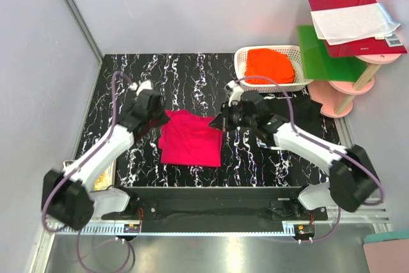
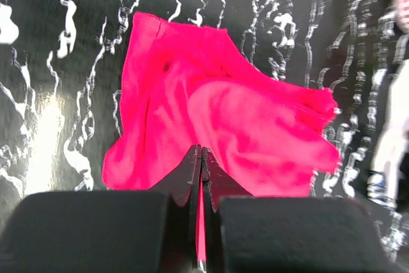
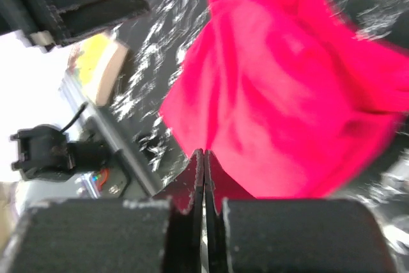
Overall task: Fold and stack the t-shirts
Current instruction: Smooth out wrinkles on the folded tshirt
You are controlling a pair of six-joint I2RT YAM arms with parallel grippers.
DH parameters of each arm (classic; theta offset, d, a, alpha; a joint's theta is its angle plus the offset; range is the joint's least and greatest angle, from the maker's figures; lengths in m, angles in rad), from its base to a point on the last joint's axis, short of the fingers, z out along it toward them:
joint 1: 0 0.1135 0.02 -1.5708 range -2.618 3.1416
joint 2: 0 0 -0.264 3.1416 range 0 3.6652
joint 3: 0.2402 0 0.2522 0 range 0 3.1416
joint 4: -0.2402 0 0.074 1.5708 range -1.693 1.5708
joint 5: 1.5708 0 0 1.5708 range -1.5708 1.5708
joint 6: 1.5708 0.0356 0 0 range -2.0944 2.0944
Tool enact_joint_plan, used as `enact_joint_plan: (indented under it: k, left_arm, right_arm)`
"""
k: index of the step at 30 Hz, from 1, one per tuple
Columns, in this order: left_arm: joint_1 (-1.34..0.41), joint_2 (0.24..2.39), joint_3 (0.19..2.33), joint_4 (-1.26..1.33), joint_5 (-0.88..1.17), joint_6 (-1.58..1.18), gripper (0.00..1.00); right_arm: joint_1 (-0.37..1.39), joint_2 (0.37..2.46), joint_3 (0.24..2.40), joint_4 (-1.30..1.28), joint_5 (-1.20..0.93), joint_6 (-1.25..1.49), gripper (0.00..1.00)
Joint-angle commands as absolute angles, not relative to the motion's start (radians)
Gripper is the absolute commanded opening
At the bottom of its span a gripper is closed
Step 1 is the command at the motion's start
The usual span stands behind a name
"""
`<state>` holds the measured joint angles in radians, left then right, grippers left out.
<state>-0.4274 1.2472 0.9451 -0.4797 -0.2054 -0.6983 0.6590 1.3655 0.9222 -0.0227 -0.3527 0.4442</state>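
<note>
The magenta-pink t-shirt (image 1: 192,140) lies partly folded in the middle of the black marbled table. My left gripper (image 1: 163,117) sits at its far left corner, and in the left wrist view the gripper (image 2: 201,150) is shut with nothing between the jaws. My right gripper (image 1: 219,120) is at the far right corner; it (image 3: 204,153) is shut and empty, above the shirt. A black t-shirt (image 1: 299,114) lies flat under the right arm. The bright orange t-shirt (image 1: 271,65) rests in the white basket (image 1: 244,62).
The white basket stands at the back right of the table. Beyond it, a pink stand carries a green board (image 1: 319,52) and a red booklet with white paper (image 1: 355,20). A yellow object (image 1: 105,174) lies at the table's left edge. Grey walls enclose the table.
</note>
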Motion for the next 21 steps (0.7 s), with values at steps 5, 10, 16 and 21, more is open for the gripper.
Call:
enact_joint_plan:
  k: [5, 10, 16, 21]
  left_arm:
    - [-0.411, 1.011, 0.648, -0.163, 0.033, -0.817, 0.0]
    - [-0.388, 1.139, 0.563, 0.073, 0.17, -0.858, 0.0]
    - [-0.368, 1.359, 0.67, 0.12, 0.215, -0.821, 0.0]
    - [-0.333, 1.518, 0.77, 0.109, 0.207, -0.801, 0.0]
  right_arm:
    - [0.663, 1.752, 0.759, 0.849, -0.854, 0.97, 0.0]
    - [0.664, 1.92, 0.784, 1.121, -0.899, 1.126, 0.0]
    - [0.66, 1.991, 0.844, 1.01, -0.85, 1.028, 0.0]
    - [0.634, 2.094, 0.952, 0.882, -0.796, 0.971, 0.0]
